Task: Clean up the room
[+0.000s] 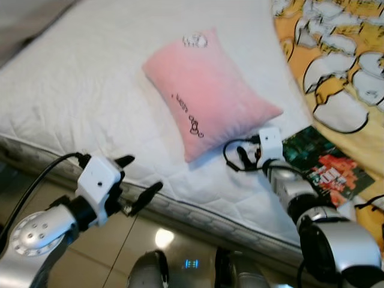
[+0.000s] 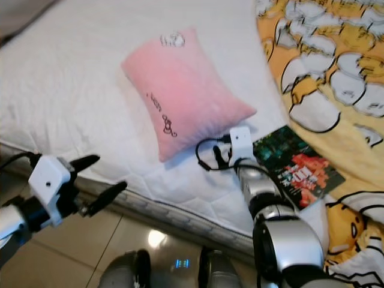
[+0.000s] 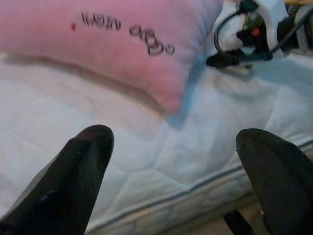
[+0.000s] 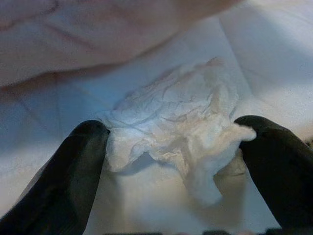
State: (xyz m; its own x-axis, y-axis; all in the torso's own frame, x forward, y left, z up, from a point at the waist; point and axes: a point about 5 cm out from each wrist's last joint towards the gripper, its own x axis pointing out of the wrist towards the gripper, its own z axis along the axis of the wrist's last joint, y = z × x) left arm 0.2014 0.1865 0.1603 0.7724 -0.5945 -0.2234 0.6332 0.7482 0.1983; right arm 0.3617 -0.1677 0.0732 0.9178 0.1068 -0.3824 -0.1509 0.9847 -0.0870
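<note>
A crumpled white tissue (image 4: 181, 132) lies on the white mattress (image 1: 78, 78) just beside the lower corner of a pink pillow (image 1: 204, 90). My right gripper (image 4: 173, 127) is open and straddles the tissue, one black finger (image 4: 83, 161) on each side of it; from the head it sits at the pillow's near corner (image 1: 243, 159). My left gripper (image 1: 143, 174) is open and empty, hovering at the mattress's front edge and pointing toward the pillow (image 3: 122, 44).
A dark book (image 1: 324, 162) with a red cover picture lies on the bed right of my right gripper. A yellow and white patterned blanket (image 1: 342, 60) covers the bed's right side. Glossy tiled floor (image 1: 90, 258) runs below the mattress edge.
</note>
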